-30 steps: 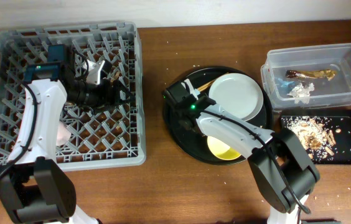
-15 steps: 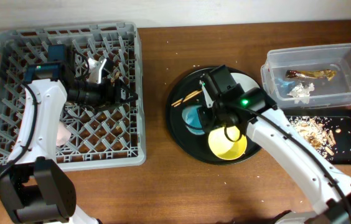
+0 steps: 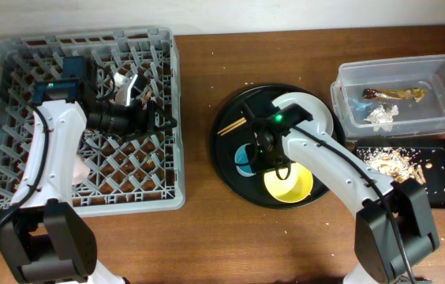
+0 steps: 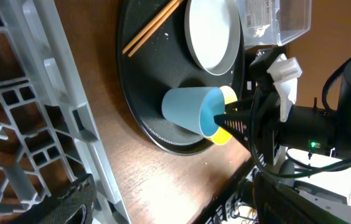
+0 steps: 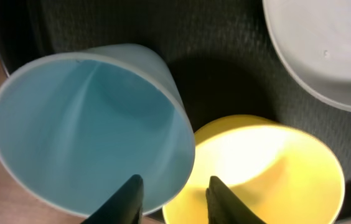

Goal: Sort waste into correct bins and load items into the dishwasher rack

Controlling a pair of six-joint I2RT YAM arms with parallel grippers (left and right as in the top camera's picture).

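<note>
Right gripper (image 5: pixel 175 198) is down at the light-blue cup (image 5: pixel 88 130) now. Its fingers are spread, one inside the mouth and one outside, with the rim wall between them, and I'd say it hasn't pinched yet. The cup stands upright on the round black tray (image 5: pixel 225 62), right up against the yellow bowl (image 5: pixel 256 162). It looks like thin, light plastic: stiff enough, but smooth, and likely to tip or skid if nudged. That rim wall is the place to take it, with a gentle squeeze. Left gripper (image 3: pixel 162 122) hangs over the dishwasher rack (image 3: pixel 17 63); it's spread open.
</note>
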